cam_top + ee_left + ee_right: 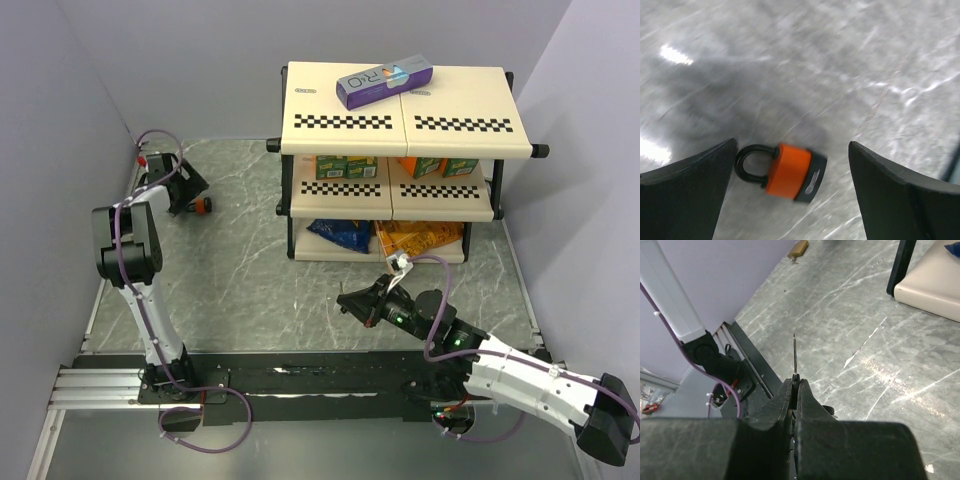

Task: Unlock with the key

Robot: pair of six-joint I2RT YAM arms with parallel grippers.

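Note:
The orange-and-black padlock (787, 170) lies flat on the grey marbled table between the open fingers of my left gripper (790, 190), its black shackle close to the left finger (690, 195). In the top view the padlock (203, 206) sits at the far left, just beside my left gripper (190, 195). My right gripper (795, 385) is shut on the key (794, 354); its thin silver blade sticks straight out from the fingertips, its black head pinched between them. In the top view the right gripper (352, 300) hovers mid-table in front of the shelf.
A three-tier cream shelf (400, 125) stands at the back right, with a purple box (385, 80) on top and snack packs (390, 237) below. Purple walls close the left and right sides. The black arm rail (300, 380) runs along the near edge.

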